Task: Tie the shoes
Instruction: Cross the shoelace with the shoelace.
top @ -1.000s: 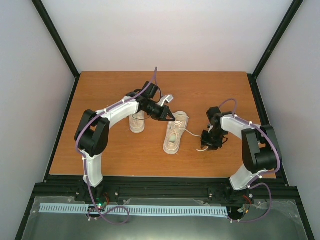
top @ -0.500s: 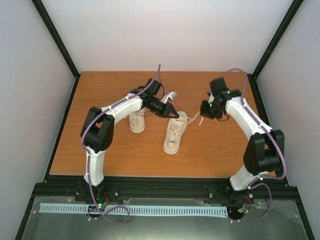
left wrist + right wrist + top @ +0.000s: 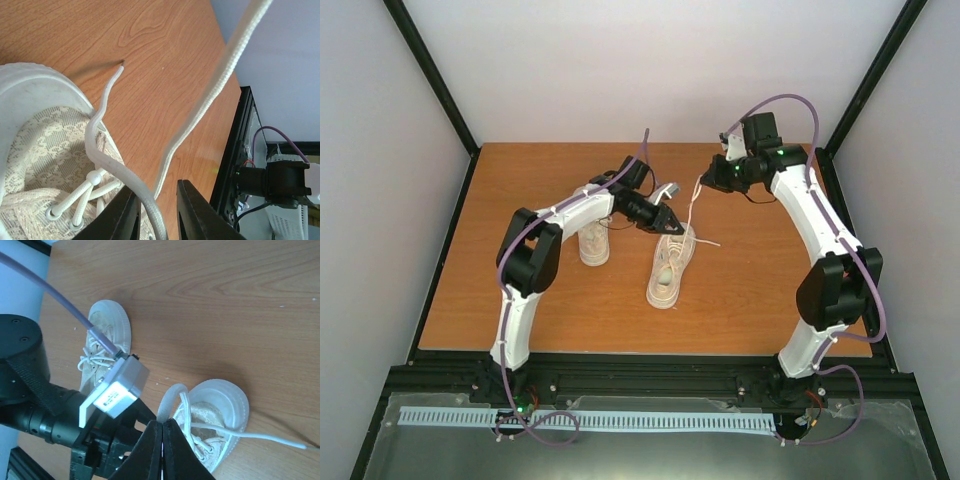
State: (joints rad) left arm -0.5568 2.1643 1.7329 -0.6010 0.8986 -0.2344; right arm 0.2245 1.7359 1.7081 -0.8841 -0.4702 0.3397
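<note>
Table (image 3: pixel 760 300) first: both sneakers stand near its middle, and only one is in play. The open shoe (image 3: pixel 665 275) sits directly under your left gripper (image 3: pixel 672 228), with its toe end just below the fingertips. The second shoe (image 3: pixel 593 245) lies back under that arm's forearm, well clear of either set of jaws, so leave it alone.

Your right gripper (image 3: pixel 704 184) is raised above and away from the open shoe. Its jaws are pressed together on the taut strand (image 3: pixel 690 208), which slants from those fingertips down to the eyelets. The left jaws stand a little apart with the loose strand (image 3: pixel 97 125) passing between them, not pinched as far as the wrist view shows. That strand's tip lies on the wood beyond the shoe's rim.

My read on doing this well:
- Keep the right-hand pull gentle and along the strand's own line. The shoe looks light and nothing pins it, so it could tip or drag toward those jaws.
- Before you close the left jaws, check that only the loose strand sits between them, not the taut one just beside.
- Grip low, near the eyelets, so enough slack is left for the crossing.
</note>
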